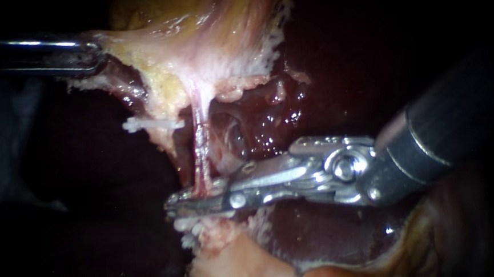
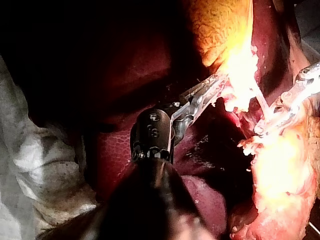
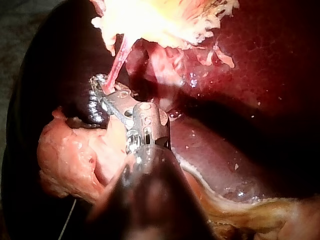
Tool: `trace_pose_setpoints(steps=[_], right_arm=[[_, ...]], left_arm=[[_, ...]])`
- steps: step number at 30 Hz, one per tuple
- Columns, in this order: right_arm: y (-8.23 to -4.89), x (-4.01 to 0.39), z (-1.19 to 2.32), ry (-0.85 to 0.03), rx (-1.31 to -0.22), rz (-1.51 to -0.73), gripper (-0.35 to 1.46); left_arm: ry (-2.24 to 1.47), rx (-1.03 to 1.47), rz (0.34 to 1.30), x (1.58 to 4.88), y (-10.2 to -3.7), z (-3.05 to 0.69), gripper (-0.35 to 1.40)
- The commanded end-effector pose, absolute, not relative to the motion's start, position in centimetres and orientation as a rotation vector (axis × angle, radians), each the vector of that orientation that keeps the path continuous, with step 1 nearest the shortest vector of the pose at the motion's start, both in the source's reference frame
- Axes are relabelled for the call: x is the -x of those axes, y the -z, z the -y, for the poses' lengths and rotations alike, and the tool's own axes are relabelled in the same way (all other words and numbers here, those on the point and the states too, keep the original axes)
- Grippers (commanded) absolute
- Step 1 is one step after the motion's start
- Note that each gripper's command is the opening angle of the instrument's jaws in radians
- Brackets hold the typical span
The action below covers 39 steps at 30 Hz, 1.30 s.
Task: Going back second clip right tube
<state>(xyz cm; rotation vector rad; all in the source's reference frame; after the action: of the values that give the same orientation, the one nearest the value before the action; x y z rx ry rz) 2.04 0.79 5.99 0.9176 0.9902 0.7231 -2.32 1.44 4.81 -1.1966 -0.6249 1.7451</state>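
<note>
Both jaws of my right instrument [image 1: 196,200] pinch the thin pink tube [image 1: 200,141] at lower middle, so next, I think, they let go and back away.

Close endoscope plus two wrist cameras, all on tube [image 1: 201,153].

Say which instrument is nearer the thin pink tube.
Right. The right instrument reaches the thin pink tube at its lower end; the left instrument sits far off, at pale tissue.

A clip [image 1: 149,125] lies just left of the tube [image 1: 200,141], whose lower end meets the right instrument [image 1: 175,204], liver [image 1: 283,116] behind.
</note>
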Motion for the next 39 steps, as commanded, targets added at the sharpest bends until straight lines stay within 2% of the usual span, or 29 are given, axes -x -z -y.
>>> trace_pose_setpoints(steps=[1,2,3,6,8,12,15,19,22,32,39], right_arm=[[-5.99,-2.04,-0.79,-0.723,-0.918,-0.990,-0.35],[-5.99,-2.04,-0.79,-0.728,-0.932,-0.985,-0.35],[-6.00,-2.04,-0.79,-0.721,-0.940,-0.984,-0.22],[-6.04,-2.06,-0.78,-0.719,-0.944,-0.999,0.34],[-6.08,-2.07,-0.78,-0.719,-0.946,-1.008,0.42],[-6.18,-2.06,-0.78,-0.678,-0.919,-1.057,0.45],[-6.29,-2.04,-0.81,-0.609,-0.825,-1.097,0.47],[-6.40,-1.96,-0.82,-0.459,-0.653,-1.117,0.49],[-6.40,-1.82,-0.80,-0.390,-0.595,-1.127,0.49],[-6.20,-1.08,-0.91,-0.283,-0.501,-1.155,0.50],[-5.98,-0.62,-1.15,-0.268,-0.453,-1.155,0.50]], left_arm=[[-1.745,1.197,0.625,2.32,-4.80,-1.44,-0.35],[-1.745,1.197,0.625,2.32,-4.80,-1.44,-0.35],[-1.745,1.197,0.625,2.32,-4.80,-1.44,-0.35],[-1.745,1.197,0.625,2.32,-4.80,-1.44,-0.35],[-1.745,1.197,0.625,2.32,-4.80,-1.44,-0.35],[-1.745,1.197,0.625,2.32,-4.80,-1.44,-0.35],[-1.745,1.197,0.625,2.32,-4.81,-1.44,-0.35],[-1.745,1.197,0.625,2.31,-4.81,-1.44,-0.35],[-1.746,1.197,0.625,2.31,-4.81,-1.44,-0.35],[-1.746,1.198,0.626,2.30,-4.81,-1.44,-0.35],[-1.746,1.198,0.626,2.30,-4.81,-1.44,-0.35]])
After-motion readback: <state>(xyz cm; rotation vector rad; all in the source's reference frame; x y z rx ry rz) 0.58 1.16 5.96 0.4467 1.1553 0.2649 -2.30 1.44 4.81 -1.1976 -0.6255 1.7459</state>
